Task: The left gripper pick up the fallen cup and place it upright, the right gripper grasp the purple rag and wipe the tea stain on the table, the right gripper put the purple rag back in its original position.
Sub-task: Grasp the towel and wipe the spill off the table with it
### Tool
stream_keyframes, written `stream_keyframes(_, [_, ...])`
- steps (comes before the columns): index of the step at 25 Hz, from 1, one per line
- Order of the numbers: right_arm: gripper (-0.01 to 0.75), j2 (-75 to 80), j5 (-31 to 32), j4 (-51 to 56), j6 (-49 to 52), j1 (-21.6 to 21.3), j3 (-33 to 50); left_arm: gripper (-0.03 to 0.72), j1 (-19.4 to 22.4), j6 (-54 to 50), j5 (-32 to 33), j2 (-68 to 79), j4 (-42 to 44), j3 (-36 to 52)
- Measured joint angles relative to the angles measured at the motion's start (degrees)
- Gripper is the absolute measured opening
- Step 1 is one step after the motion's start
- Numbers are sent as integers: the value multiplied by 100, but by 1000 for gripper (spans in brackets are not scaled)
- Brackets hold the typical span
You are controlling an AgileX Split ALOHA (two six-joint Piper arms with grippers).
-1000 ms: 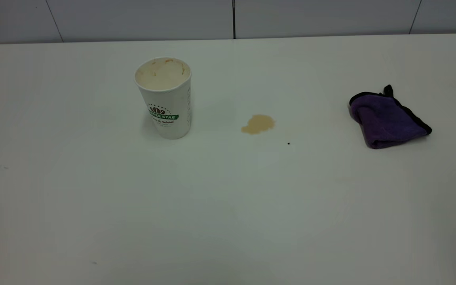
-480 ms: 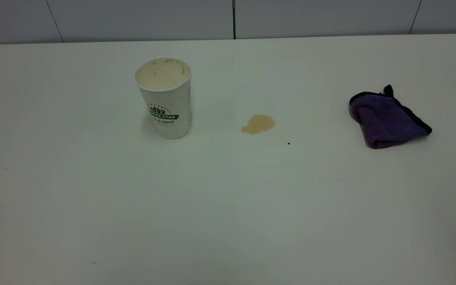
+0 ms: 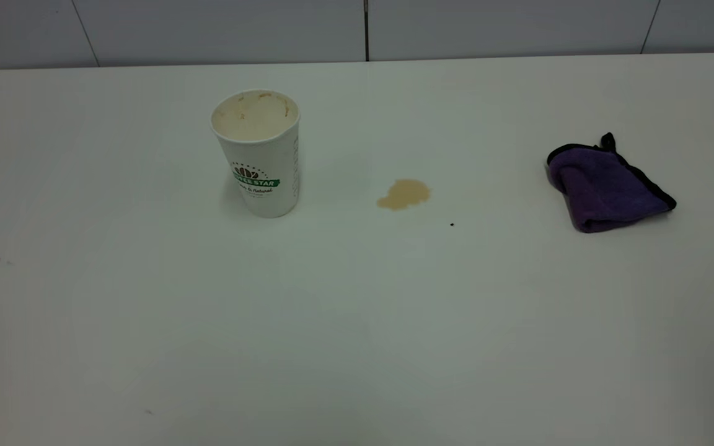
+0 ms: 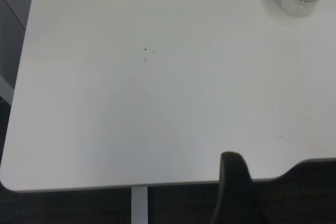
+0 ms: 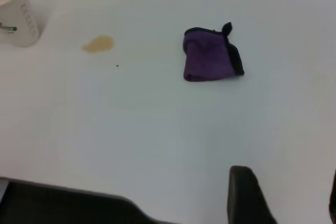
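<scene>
1. White paper, the cup (image 3: 256,152) stands upright at the far left of the desk (image 3: 357,322), so the righting step looks done.
2. The tea stain (image 3: 403,194) lies just right of it, unwiped.
3. The purple rag (image 3: 605,186) sits well right, untouched.
4. Neither arm is over the desk; whether either one's jaws are released, I cannot tell.
5. Next, probably: the right gripper (image 5: 247,195) reaches the rag.

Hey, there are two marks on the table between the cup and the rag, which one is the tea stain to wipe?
The light-brown blotch, the larger mark, nearer the cup. The other is only a tiny black speck, nearer the purple rag.
</scene>
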Motion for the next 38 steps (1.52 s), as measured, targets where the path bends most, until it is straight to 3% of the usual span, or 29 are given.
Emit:
stream_keyframes(5, [465, 999, -388, 519, -761, 0, -92, 497, 0, 0, 2, 0, 0, 0])
stream_keyframes(10, [577, 2362, -1505, 867, -1416, 0, -104, 497, 0, 13, 7, 0, 0, 0])
stream_keyframes(21, [583, 6505, -3769, 1609, -2956, 0, -120, 497, 0, 13, 7, 0, 0, 0])
stream_keyframes(26, [581, 8093, -3927, 1896, -3159, 0, -700, 497, 0, 13, 7, 0, 0, 0])
stream_keyframes(38, [581, 10913, -4095, 1767, -3319, 0, -3127, 497, 0, 8, 8, 0, 0, 0])
